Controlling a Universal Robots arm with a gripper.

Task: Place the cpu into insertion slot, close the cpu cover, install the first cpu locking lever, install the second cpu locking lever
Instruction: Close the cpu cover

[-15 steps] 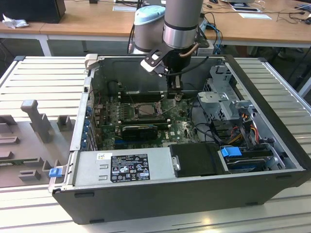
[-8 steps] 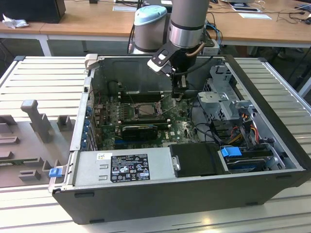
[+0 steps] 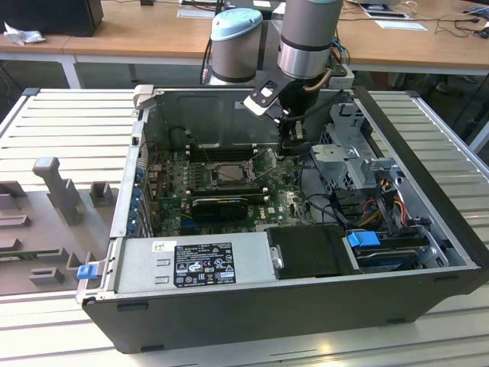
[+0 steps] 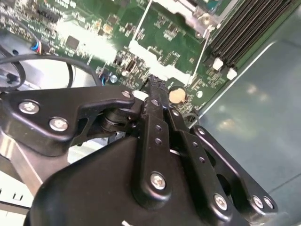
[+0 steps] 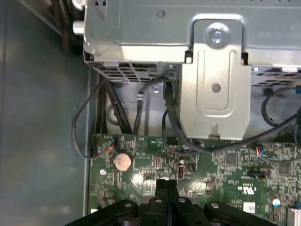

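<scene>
Exterior view showed the gripper (image 3: 293,151) low over the motherboard (image 3: 279,200) edge by the drive cage (image 3: 348,157), beside the insertion slot (image 3: 221,174), its 2 jaws pressed together on nothing visible, so a misjudged descent could have gouged board components or snagged the cables (image 5: 115,110).

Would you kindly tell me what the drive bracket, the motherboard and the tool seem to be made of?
The drive bracket looks like bare sheet metal: dull silver, stamped ribs, folded edges. The motherboard seems a green lacquered laminate, glossy under the light, studded with chips. The tool has matte black links, either coated metal or hard plastic; bright screws join them.
</scene>
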